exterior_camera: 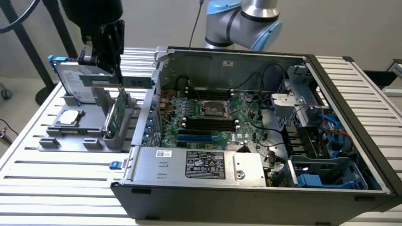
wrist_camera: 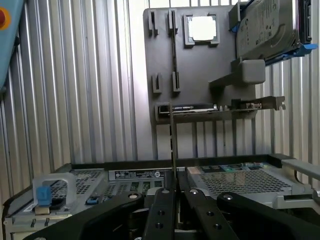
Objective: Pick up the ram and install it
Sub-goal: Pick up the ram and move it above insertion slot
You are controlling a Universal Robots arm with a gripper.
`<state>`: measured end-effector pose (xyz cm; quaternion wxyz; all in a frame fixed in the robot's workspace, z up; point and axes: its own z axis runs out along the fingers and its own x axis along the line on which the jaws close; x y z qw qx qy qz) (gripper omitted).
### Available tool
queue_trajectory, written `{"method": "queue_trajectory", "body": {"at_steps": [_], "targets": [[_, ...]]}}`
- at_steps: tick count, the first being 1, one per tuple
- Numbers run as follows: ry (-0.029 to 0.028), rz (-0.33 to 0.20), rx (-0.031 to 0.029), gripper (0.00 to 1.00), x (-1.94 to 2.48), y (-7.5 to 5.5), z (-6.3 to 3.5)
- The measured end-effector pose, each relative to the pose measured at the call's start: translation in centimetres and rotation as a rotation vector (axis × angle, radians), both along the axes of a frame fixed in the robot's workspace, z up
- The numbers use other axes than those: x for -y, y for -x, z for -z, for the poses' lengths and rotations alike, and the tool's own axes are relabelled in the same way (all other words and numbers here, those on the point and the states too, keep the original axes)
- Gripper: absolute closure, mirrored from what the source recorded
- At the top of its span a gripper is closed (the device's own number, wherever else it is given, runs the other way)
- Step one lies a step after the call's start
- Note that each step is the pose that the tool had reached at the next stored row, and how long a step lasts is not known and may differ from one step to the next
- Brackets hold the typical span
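Robot arm lifts memory stick: the black two-fingered gripper (exterior_camera: 112,70) (wrist_camera: 174,189) has its jaws drawn narrow and clamped on the ram (exterior_camera: 135,81) (wrist_camera: 173,145). The ram is a long, thin dark-green circuit-board stick, held level and on edge at the fingertips.

Beneath the gripper sits a grey plastic parts holder (exterior_camera: 82,141) (wrist_camera: 200,75). A taller green expansion card with a metal bracket (exterior_camera: 119,113) (wrist_camera: 187,108) stands upright in the holder just under the held stick. A square silver processor chip (exterior_camera: 68,117) (wrist_camera: 202,27) rests flat in a recess lower down. A silver hard drive in a blue frame (exterior_camera: 78,87) (wrist_camera: 265,30) leans close beside the gripper, on the side away from the computer.

On the gripper's other side, toward the exterior view's right, lies an open black desktop computer case (exterior_camera: 251,188). Its green motherboard (exterior_camera: 238,136) faces up, and its row of long black memory slots (exterior_camera: 210,123) lies lower than the gripper and well apart from it.

Holder and case both rest on a slatted aluminium table (exterior_camera: 63,188) (wrist_camera: 75,100). The arm's blue-and-silver joint (exterior_camera: 245,23) rises behind the case.
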<state>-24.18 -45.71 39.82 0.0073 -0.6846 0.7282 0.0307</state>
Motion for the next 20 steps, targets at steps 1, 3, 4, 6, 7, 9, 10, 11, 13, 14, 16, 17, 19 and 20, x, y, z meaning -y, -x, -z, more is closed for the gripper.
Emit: {"method": "queue_trajectory", "body": {"at_steps": [1, 3, 4, 6, 7, 9, 10, 11, 13, 14, 16, 17, 19, 20], "targets": [[0.0, 0.0, 0.0, 0.87, 0.0, -0.4, -0.06], [0.0, -0.001, 0.0, 0.87, 0.0, -1.3, -0.16], [0.0, -0.001, 0.0, 0.87, 0.0, -1.7, -0.2], [0.0, -0.001, 0.0, 0.87, 0.0, -2.5, -0.24], [0.0, -0.001, 0.0, 0.87, 0.0, -3.0, -0.26], [0.0, -0.001, 0.0001, 0.87, 0.0, -3.9, -0.29], [0.0, -0.001, 0.0, 0.87, 0.0, -4.4, -0.31], [0.0, -0.001, 0.0, 0.87, 0.0, -4.8, -0.32], [0.0, -0.001, 0.0, 0.87, 0.0, -5.7, -0.34], [0.0, -0.001, 0.0, 0.87, 0.0, -6.2, -0.34], [0.0001, -0.001, 0.0, 0.87, 0.0, -7.1, -0.36], [0.0, -0.001, 0.0001, 0.87, 0.0, -7.5, -0.35], [0.0, -0.001, 0.0, 0.87, 0.0, -8.4, -0.36], [0.0001, -0.002, 0.0, 0.87, 0.0, -8.9, -0.36]]}}
